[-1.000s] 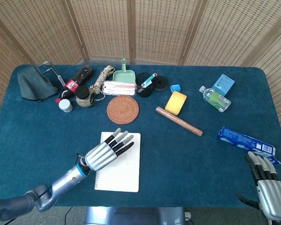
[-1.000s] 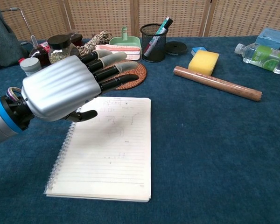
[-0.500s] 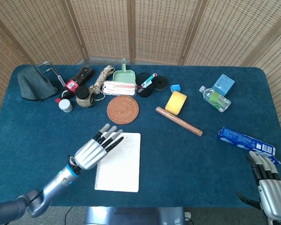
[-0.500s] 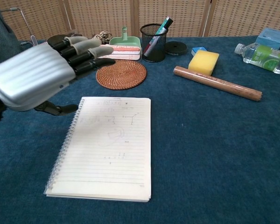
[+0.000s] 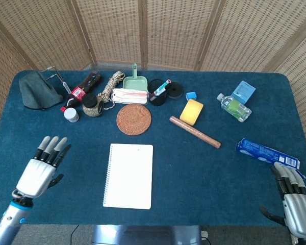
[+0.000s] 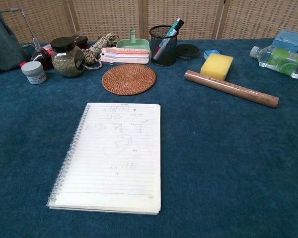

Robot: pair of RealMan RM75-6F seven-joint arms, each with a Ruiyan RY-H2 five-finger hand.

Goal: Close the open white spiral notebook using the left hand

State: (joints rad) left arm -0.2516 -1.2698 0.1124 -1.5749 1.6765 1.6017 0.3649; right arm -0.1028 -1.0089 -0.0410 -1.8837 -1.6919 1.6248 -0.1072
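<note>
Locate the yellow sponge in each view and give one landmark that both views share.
Head view: the yellow sponge lies right of centre in the far half of the table.
Chest view: the sponge sits upper right.
Shared landmark: the brown rod lying just in front of it.

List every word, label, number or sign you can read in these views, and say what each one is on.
None can be read.
spiral notebook: faint pencil sketches and marks on the lined page, too faint to read.
water bottle: green label, blurred.
blue box: white print, too small.
dark bottle: red label, too small.
pink-and-white pack: print blurred.
</note>
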